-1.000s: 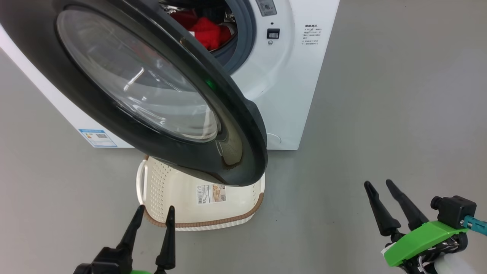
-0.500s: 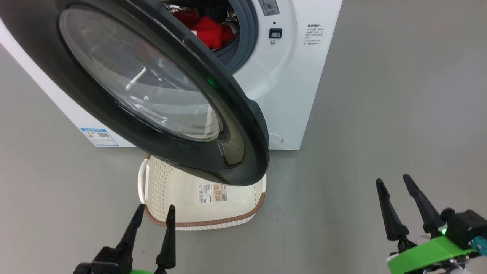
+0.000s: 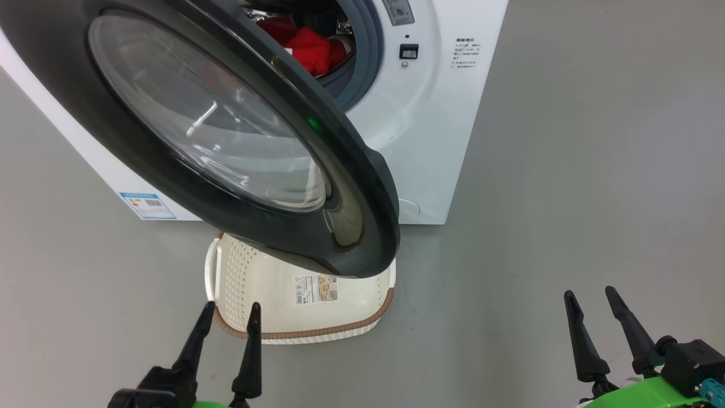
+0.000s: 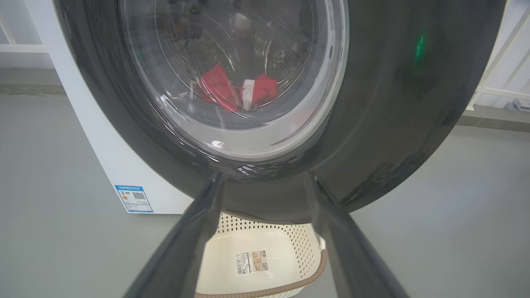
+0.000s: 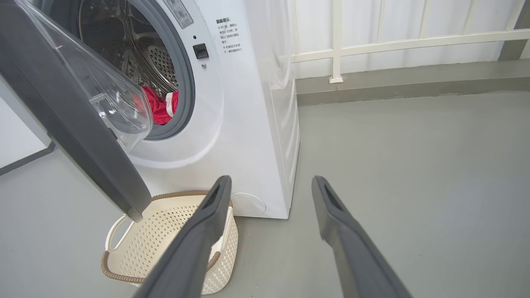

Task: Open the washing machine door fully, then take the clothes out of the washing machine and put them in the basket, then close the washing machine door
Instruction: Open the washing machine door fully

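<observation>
Deep inside the washing machine (image 3: pixel 430 141) lie the red clothes (image 3: pixel 308 48); they look soft and light, so pinch a thick fold. Its hard, heavy-looking door (image 3: pixel 368 192) hangs half open above the basket (image 3: pixel 249 283); push its black rim. Both the left pincer (image 3: pixel 233 306) and the right pincer (image 3: pixel 589 292) are open, empty.

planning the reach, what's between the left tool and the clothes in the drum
The partly open washing machine door: in the left wrist view the left tool faces the clothes through its glass window.
</observation>
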### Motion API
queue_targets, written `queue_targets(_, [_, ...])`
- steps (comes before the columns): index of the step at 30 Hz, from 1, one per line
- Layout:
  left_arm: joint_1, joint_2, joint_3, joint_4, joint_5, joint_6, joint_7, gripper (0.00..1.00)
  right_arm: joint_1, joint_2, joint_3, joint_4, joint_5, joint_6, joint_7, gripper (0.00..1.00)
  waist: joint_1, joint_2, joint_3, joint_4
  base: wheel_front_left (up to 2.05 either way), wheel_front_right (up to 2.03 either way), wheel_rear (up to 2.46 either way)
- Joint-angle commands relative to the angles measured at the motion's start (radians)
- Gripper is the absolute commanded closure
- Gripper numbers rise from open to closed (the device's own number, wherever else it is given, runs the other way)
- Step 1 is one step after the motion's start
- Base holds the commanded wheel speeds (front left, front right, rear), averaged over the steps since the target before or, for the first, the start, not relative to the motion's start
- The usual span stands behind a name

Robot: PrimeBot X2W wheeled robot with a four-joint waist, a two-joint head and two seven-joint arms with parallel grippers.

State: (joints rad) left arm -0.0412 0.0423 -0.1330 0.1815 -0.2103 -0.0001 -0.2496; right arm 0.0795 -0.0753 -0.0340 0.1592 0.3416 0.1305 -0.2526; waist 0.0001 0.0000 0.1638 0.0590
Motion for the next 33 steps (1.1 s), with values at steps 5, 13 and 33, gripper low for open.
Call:
queue_targets(5, [-0.010,0.008,0.029,-0.028,0.011,0.001,-0.012,0.00,-0.010,-0.009,0.011,-0.023,-0.018,0.000,-0.009,0.00,0.0000,0.0000,0.003,0.000,0.00,0.00,0.00])
queue_targets(13, [-0.014,0.008,0.027,-0.027,0.010,0.003,-0.012,0.00,-0.015,-0.011,0.017,-0.030,-0.011,0.000,-0.009,0.00,0.0000,0.0000,0.009,0.002,0.00,0.00,0.00])
queue_targets(33, [-0.034,0.008,-0.005,-0.025,-0.003,0.010,-0.012,0.00,-0.324,-0.081,0.241,-0.177,0.838,0.000,-0.009,1.00,0.0000,0.0000,0.031,0.045,0.00,0.00,0.00])
